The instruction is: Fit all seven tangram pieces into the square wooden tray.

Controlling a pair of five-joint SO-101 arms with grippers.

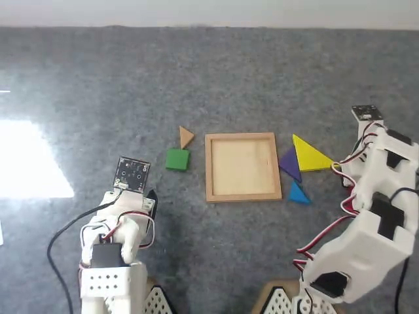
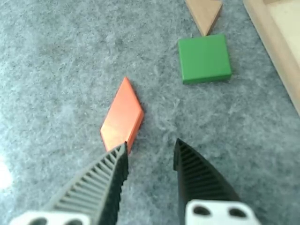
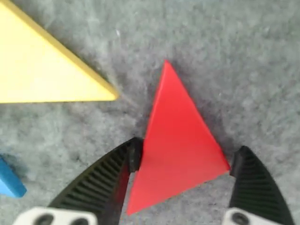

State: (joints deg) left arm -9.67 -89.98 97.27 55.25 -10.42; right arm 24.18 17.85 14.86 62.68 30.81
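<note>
We recorded: tray (image 1: 209, 167), frame centre. Left gripper (image 2: 151, 144), part open, holding nothing, one tip at orange piece (image 2: 123, 115). Right gripper (image 3: 188, 147), wide open, jaws astride red triangle (image 3: 178, 131), lower frame.

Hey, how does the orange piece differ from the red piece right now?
Shape: the orange piece is a slim parallelogram; the red piece is a triangle. Position: the orange piece lies just ahead of one finger of the left tool, outside its gap; the red piece lies between the fingers of the right tool. Both lie flat on the grey table.
</note>
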